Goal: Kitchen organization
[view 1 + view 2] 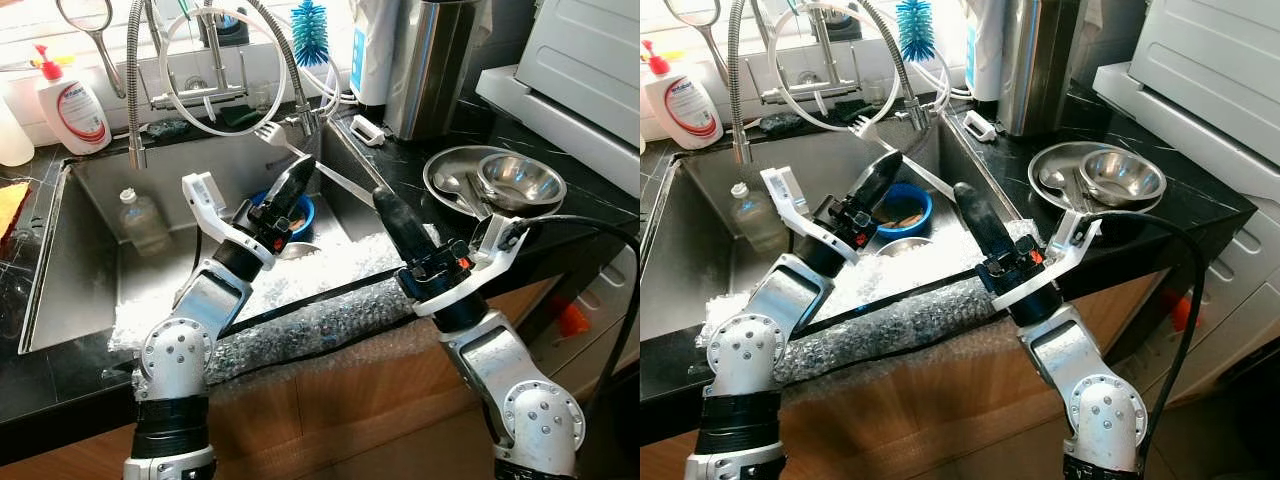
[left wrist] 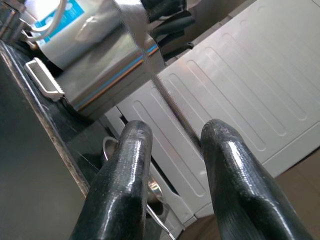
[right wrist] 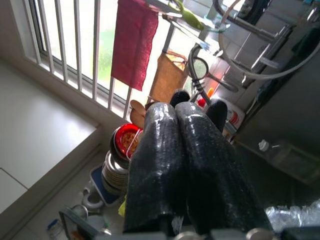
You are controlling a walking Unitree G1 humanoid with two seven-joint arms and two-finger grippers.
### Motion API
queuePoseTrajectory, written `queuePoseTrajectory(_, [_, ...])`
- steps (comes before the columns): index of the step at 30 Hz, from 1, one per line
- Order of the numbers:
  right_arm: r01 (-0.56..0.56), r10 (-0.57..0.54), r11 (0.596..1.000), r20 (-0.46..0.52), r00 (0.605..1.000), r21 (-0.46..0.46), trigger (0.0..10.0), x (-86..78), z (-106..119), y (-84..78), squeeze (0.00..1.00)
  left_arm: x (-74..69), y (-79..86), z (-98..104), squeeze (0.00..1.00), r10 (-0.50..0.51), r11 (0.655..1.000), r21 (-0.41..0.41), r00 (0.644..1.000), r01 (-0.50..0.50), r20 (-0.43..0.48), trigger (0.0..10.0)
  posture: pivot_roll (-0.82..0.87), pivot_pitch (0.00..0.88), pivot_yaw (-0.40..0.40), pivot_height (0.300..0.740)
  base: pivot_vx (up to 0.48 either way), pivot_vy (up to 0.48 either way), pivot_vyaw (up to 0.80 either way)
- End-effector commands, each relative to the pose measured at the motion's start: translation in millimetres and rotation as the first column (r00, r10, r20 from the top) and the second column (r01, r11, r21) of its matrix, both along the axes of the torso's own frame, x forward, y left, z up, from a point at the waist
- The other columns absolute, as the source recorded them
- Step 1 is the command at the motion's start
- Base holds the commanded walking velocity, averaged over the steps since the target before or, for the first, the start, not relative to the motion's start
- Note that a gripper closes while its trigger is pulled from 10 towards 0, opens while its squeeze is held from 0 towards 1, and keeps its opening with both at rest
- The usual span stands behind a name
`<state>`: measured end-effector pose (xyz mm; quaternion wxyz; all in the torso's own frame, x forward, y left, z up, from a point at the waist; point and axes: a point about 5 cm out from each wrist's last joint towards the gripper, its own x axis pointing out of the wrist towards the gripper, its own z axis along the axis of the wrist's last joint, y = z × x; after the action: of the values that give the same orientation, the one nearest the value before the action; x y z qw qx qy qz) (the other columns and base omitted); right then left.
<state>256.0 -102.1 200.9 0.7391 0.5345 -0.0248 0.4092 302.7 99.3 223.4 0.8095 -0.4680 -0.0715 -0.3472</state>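
Setting: black marbled worktop (image 1: 560, 235) around a steel sink (image 1: 95, 215) lined with bubble wrap (image 1: 300, 320).
Left gripper (image 1: 300, 180): raised over the sink, fingers (image 2: 125, 170) apart, holding nothing.
Right gripper (image 1: 388, 205): at the sink's right edge, fingers pressed together, holding the fork by its handle end.
Task object: metal fork, held up between the grippers.
Advice: bring the left gripper's open fingers around the fork, close gently.
Writing: white soap bottle (image 1: 72, 105) with a red label, illegible.
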Motion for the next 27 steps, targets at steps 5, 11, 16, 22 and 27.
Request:
queuePoseTrajectory(5, [-0.039, 0.039, 0.999, 0.01, 0.999, -0.004, 10.0, -7.4, 0.3, 5.8, 0.0, -1.1, 0.0, 10.2, 0.0, 0.021, 1.0, -0.007, 0.999, -0.021, 0.042, 9.0, -0.11, 0.027, 0.011, 0.74, 0.0, 0.0, 0.0])
queuePoseTrajectory(11, [-0.045, 0.045, 0.999, 0.015, 0.999, -0.006, 10.0, -8.4, 0.4, 7.2, 0.0, 1.3, 2.4, 11.6, 0.0, 0.039, 0.999, -0.017, 0.999, -0.039, 0.038, 0.0, -0.11, 0.032, 0.011, 0.74, 0.0, 0.0, 0.0])
queuePoseTrajectory(16, [-0.044, 0.044, 0.999, 0.019, 0.999, -0.007, 10.0, -8.5, 0.7, 7.7, 0.0, 0.8, 1.7, 13.2, 0.0, 0.036, 0.999, -0.028, 0.999, -0.035, 0.041, 0.0, -0.11, 0.034, 0.011, 0.74, 0.0, 0.0, 0.0])
queuePoseTrajectory(22, [-0.037, 0.037, 0.999, 0.029, 0.999, -0.002, 10.0, -8.7, 2.2, 7.0, 0.0, 1.0, 3.2, 15.1, 0.0, 0.04, 0.997, -0.061, 0.999, -0.038, 0.034, 0.0, -0.11, 0.039, 0.011, 0.74, 0.0, 0.0, 0.0])
queuePoseTrajectory(27, [-0.016, 0.016, 1.0, 0.016, 1.0, 0.007, 10.0, -6.0, 1.3, 4.7, 0.26, 2.9, 6.5, 17.5, 0.0, 0.057, 0.996, -0.076, 0.998, -0.055, 0.029, 0.0, -0.11, 0.038, 0.011, 0.74, 0.0, 0.0, 0.0])
